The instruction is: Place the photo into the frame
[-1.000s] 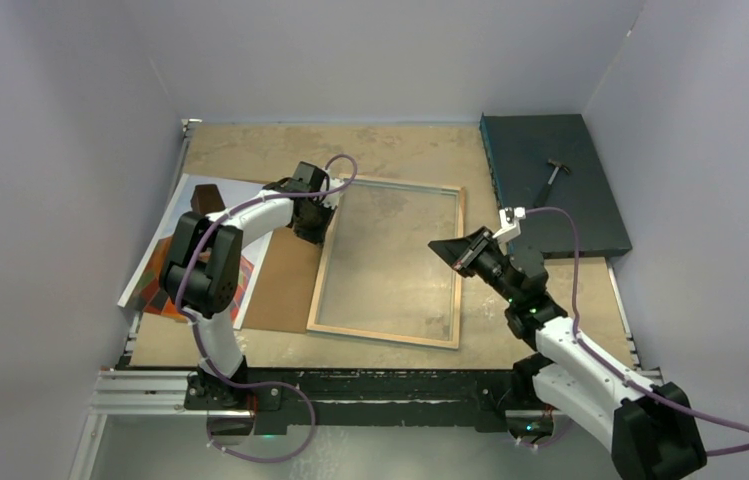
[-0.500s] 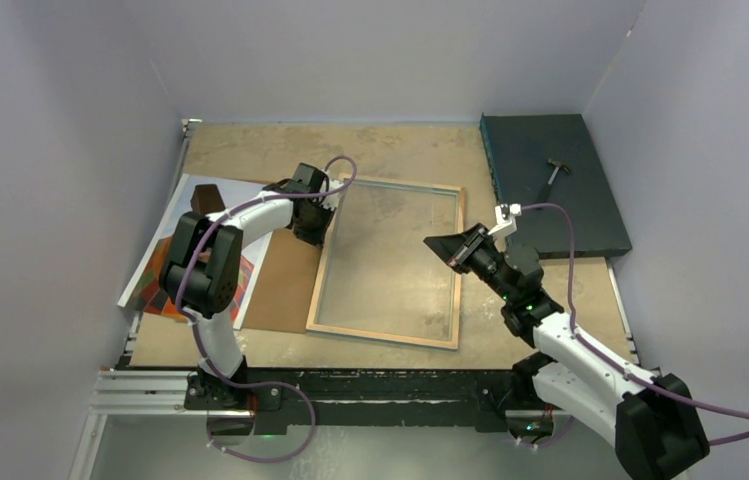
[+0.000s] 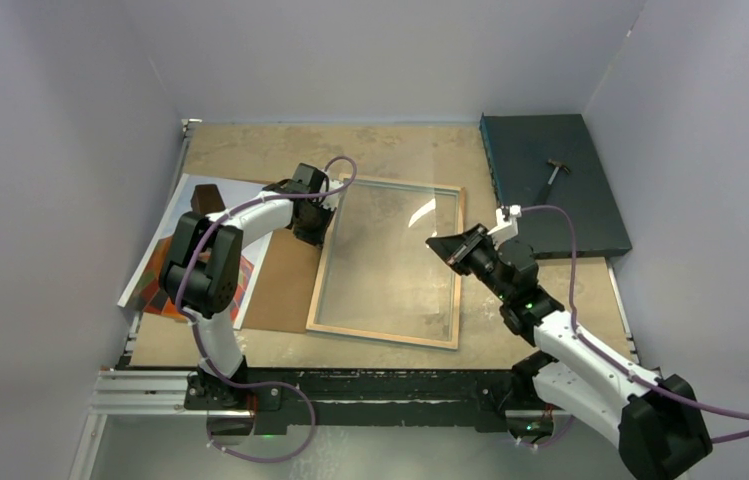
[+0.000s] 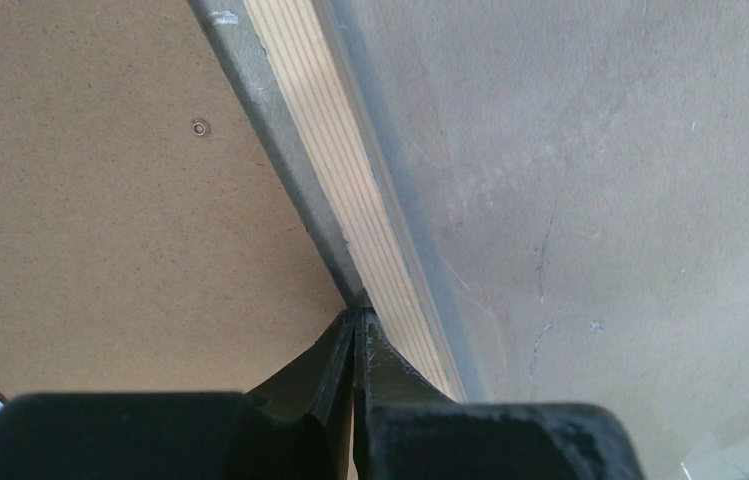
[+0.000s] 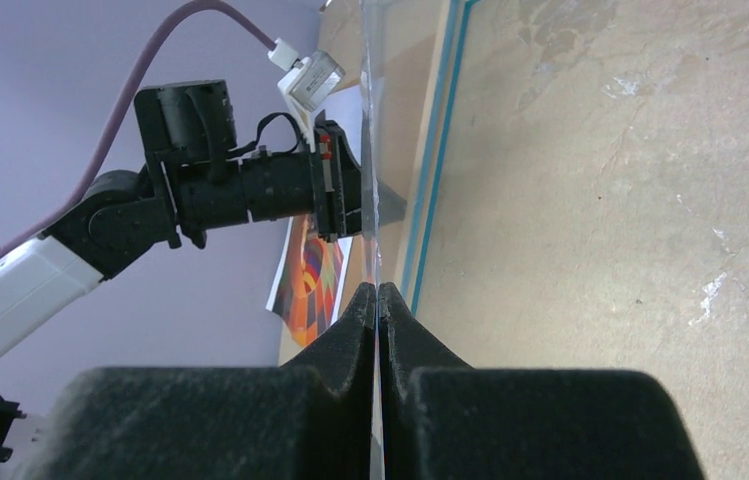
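Right end effector (image 3: 444, 243) sits a little further left than a second ago, and a bright glare patch now shows on the clear pane (image 3: 420, 212) over the frame; left arm unchanged.

- Right end effector (image 5: 377, 292): fingers pressed fully together on the near edge of the clear pane (image 5: 371, 150), which the wrist view shows edge-on, as a thin line rising from the fingertips.
- Left end effector (image 3: 312, 222): fingers closed tight. In the wrist view the tips (image 4: 355, 318) meet at the outer edge of the frame's left rail. Cannot tell whether they pinch anything.
- Frame (image 3: 382, 336): lies flat mid-desk, pale bare wood up. Wood grain of the rail is plain in the left wrist view (image 4: 350, 190); a blue lip shows along its edge in the right wrist view (image 5: 428, 200).
- Photo (image 3: 157, 290): far left of the desk (image 3: 390, 150), outside the frame, picture side up, partly hidden by the left arm. Orange-red checks are visible from the right wrist (image 5: 312, 280).
- Brown backing board (image 3: 285, 285): lies between photo and frame, under the photo's right side.
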